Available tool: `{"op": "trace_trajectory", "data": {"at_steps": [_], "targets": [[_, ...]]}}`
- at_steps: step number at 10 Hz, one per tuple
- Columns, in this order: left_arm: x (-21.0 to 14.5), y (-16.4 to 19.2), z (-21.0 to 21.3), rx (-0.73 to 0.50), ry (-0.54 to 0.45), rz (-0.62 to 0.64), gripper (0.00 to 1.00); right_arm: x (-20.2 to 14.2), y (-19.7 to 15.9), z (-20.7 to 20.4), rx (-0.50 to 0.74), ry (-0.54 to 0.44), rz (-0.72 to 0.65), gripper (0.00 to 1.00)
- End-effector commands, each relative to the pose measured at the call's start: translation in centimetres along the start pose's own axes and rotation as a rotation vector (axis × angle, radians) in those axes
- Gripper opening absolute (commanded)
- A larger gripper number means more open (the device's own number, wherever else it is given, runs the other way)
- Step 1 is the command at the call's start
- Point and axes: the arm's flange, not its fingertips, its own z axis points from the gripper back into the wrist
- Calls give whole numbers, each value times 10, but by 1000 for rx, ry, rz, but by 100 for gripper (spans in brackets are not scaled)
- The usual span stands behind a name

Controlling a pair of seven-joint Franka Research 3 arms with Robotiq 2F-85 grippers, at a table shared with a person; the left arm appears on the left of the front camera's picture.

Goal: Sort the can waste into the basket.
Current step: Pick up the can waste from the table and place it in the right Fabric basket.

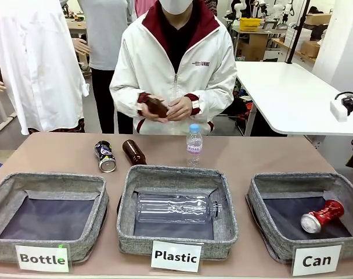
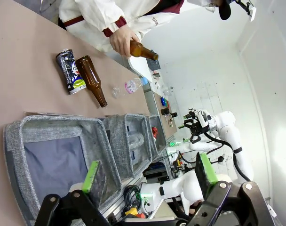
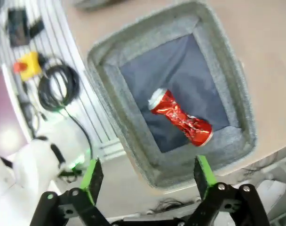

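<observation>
Cans seen from the front: the red can (image 1: 323,215) lies on its side in the Can basket (image 1: 292,180), its long axis slanting and its silver end toward the near left. The dark can (image 1: 105,156) lies on the desk (image 1: 252,154) just beside a brown bottle (image 1: 133,151), well apart from that basket, with its silver end facing the robot's side.

Left wrist view: the left arm's jaws stand wide, the green pads (image 2: 91,176) holding nothing. The dark can (image 2: 70,71) lies far ahead.

Right wrist view: the right arm's jaws stand wide and empty above the Can basket (image 3: 129,117). The red can (image 3: 179,117) lies diagonally inside it, silver end to the upper left.
</observation>
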Motion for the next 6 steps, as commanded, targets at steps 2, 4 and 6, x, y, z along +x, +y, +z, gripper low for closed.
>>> {"op": "trace_trajectory", "data": {"at_steps": [2, 4, 6], "targets": [[1, -1, 0, -19, -12, -23, 100, 1, -21, 19, 280, -308, -552, 100], [-4, -42, 31, -97, 3, -50, 100, -8, -34, 34, 597, -604, -890, 100], [-18, -102, 93, -134, 13, -134, 100, -16, -50, 43, 911, -774, -1165, 100]]}}
